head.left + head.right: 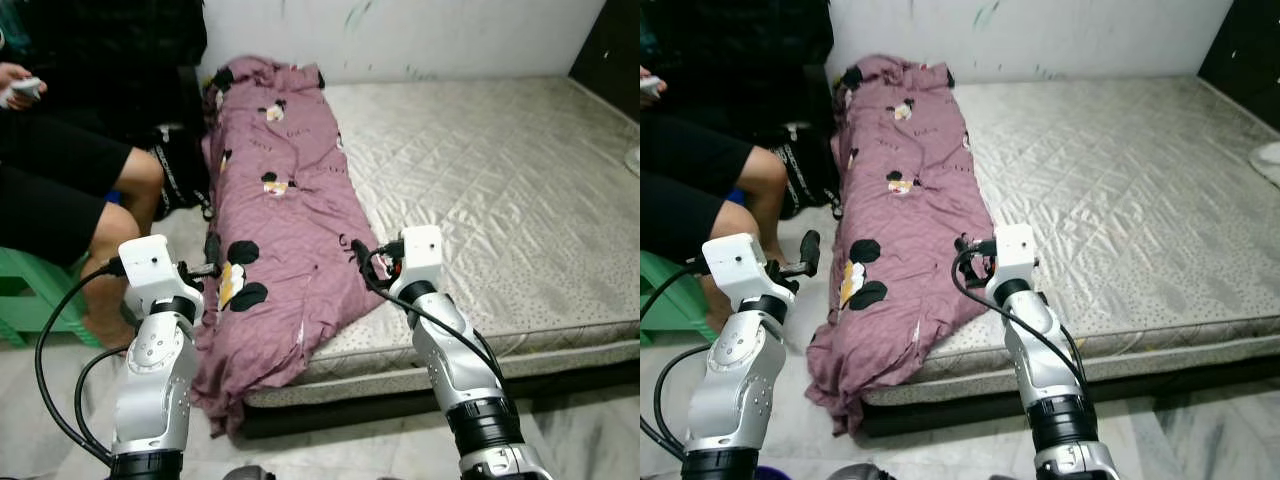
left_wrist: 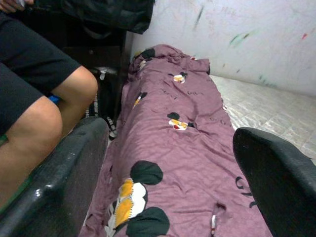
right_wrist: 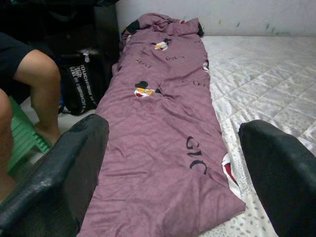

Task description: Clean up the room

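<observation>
Two claws, left claw (image 2: 168, 182) and right claw (image 3: 173, 173), gape empty over purple quilt (image 1: 285, 230) along mattress (image 1: 500, 190) edge.

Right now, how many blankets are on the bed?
1: a purple blanket lying lengthwise along the mattress's left edge, its near end drooping toward the floor.

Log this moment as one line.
left gripper open over purple blanket | right gripper open over its near end | blanket folded along mattress left edge
</observation>
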Robot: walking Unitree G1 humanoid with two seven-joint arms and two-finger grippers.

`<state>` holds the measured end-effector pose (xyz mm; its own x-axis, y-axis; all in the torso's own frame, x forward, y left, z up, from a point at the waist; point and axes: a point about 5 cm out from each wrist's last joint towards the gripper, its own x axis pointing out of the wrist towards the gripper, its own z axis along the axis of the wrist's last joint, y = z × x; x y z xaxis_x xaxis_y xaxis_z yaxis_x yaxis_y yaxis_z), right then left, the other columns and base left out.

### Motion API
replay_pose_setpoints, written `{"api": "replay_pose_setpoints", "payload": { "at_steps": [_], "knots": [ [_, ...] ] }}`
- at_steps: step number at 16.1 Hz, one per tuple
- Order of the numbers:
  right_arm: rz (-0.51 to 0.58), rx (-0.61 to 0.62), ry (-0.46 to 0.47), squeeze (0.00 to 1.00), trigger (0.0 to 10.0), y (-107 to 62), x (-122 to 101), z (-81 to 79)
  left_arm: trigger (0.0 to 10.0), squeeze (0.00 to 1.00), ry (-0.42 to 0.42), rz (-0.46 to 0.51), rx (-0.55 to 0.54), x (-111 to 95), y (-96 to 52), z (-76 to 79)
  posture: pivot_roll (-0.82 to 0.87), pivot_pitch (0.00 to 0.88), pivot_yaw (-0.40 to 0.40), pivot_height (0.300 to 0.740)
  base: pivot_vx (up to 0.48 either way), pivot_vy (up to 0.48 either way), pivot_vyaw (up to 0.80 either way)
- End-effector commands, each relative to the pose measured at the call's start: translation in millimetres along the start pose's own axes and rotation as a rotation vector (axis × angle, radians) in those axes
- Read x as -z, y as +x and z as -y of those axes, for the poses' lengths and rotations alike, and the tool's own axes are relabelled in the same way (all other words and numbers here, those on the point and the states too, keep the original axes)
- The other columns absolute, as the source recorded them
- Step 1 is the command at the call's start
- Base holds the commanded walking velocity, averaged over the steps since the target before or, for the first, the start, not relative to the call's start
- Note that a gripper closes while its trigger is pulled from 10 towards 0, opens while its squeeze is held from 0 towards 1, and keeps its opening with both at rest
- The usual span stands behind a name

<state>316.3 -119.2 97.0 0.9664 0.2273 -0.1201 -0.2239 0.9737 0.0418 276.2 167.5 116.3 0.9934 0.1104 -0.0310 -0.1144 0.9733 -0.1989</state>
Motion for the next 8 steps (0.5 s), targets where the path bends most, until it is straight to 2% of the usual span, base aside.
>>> {"api": "replay_pose_setpoints", "payload": {
  "at_steps": [1,4,8],
  "knots": [
    [0.015,0.013,-0.006,0.00,10.0,0.8,-5.2,5.4,10.0,0.00,-0.002,0.006,0.019,-2.0,0.3,4.9,-0.01,0.000,0.023,0.740,0.000,0.000,0.00],
    [0.009,0.015,-0.006,0.00,10.0,1.3,-5.2,6.0,10.0,0.00,-0.011,0.005,0.012,-2.0,0.7,4.4,-0.01,0.000,0.022,0.740,0.000,0.000,0.00],
    [0.007,0.019,-0.002,0.00,10.0,1.9,-5.2,6.4,10.0,0.00,-0.024,0.003,0.006,-1.9,1.3,3.0,-0.01,0.000,0.022,0.740,0.000,0.000,-0.77]
  ]
}}
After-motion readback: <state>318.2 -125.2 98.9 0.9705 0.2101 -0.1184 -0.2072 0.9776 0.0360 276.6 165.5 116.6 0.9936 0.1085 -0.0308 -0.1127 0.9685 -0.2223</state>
